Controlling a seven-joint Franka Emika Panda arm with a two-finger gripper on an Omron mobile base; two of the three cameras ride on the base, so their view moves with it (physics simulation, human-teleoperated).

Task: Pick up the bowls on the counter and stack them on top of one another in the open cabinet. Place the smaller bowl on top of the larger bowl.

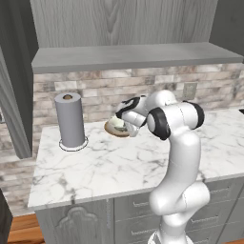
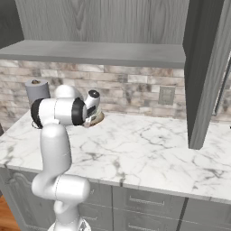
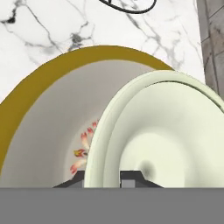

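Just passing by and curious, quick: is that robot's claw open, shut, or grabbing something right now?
Gripper: shut on the rim of the smaller bowl, which sits over the larger bowl.

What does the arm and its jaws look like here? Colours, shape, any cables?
Glossy white arm built from rounded tubular links, with black bands at the joints. The gripper has small dark grey, blocky jaws. No cables or markings visible.

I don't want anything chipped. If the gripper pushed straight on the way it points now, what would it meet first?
Probably the big brown-rimmed bowl, right beyond the pale bowl whose rim the gripper has its jaws shut on; depth is hard to judge.
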